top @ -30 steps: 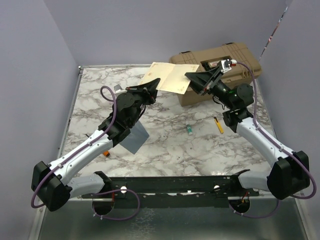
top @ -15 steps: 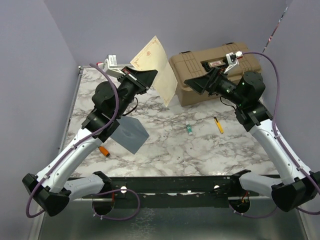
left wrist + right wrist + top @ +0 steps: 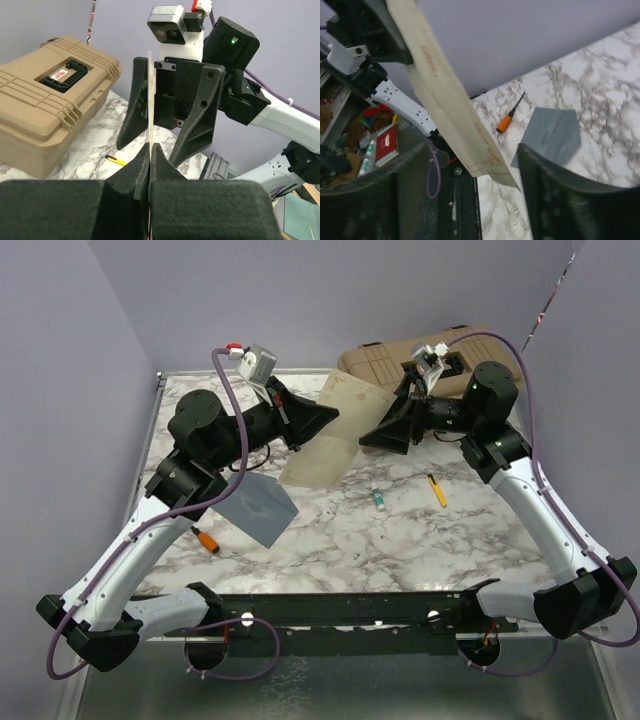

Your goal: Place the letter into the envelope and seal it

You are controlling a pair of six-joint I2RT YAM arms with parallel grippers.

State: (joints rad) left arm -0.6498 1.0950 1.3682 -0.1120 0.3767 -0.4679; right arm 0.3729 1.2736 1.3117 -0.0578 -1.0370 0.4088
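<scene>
Marble-patterned table sits between plain lavender walls, with a tan hard case at its far right corner. The case's lid is down, so its contents cannot be seen.

The envelope lies flat on the marble at the near left, partly under the raised left arm. In the right wrist view it shows as a grey pentagon with one pointed end. The letter is not in it. The sheet hangs tilted in the air above the middle of the table, well apart from the envelope.

The left gripper has its jaws pressed together on one edge of the letter. Its wrist camera sees the sheet edge-on, as a thin pale line rising from between the fingers.

The right gripper faces it with jaws spread wide, one finger on each side of the sheet. The right wrist view shows a gap between the paper and both fingers, so it grips nothing.

An orange-handled screwdriver lies just beside the envelope. A small green-tipped tube and a yellow stick rest on the marble near the right arm.
</scene>
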